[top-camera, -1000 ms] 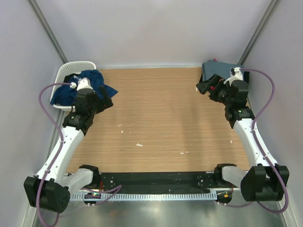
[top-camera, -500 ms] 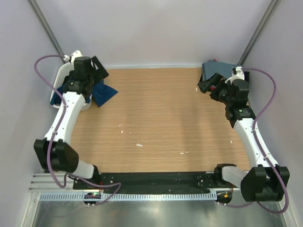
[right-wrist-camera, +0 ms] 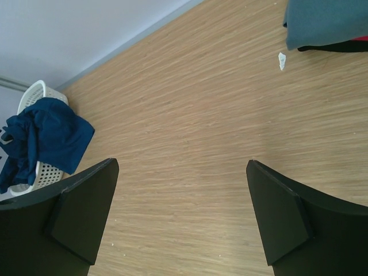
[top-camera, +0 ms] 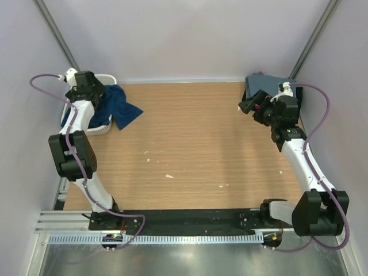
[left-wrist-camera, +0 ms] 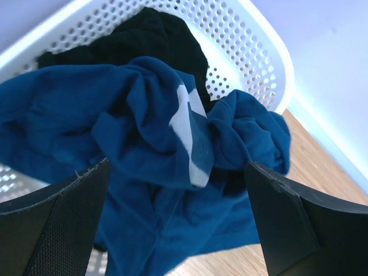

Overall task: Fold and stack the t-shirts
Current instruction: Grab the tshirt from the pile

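So the crumpled navy blue cotton t-shirt (left-wrist-camera: pixel 138 172) is half in, half out of the white perforated plastic basket (left-wrist-camera: pixel 261 52) at the far left corner of the wood-grain surface (top-camera: pixel 195 138). One flap spills over the rim onto the wood. There's a bunched black tee (left-wrist-camera: pixel 152 34) under it, deeper in the basket.

The left jaws hang right above the blue one, spread wide with nothing between them. The right jaws are spread wide and empty too, over bare wood near the folded stack of shirts (top-camera: pixel 261 85) in the far right corner. That stack is grey on top, with red and black edges peeking out below in the right wrist view.

My read: this is the pull-a-shirt-out step, and the blue one isn't folded yet.

Handling-wise it's light, limp cloth with zero stiffness, so it'll droop and drag along anything it's tangled with. The folds overlap, so a deep pinch could catch extra layers or snag the black tee. I'd take the raised ridge by the pale print panel (left-wrist-camera: pixel 187 132), since it looks highest and sits right between the jaws. Cotton isn't slippery, but a shallow pinch could slide off.

It probably needs a high lift to clear the rim, or that light basket might get dragged or tipped. I can't tell where the collar or sleeves are in that wad, so it'll want spreading flat on the wood first.
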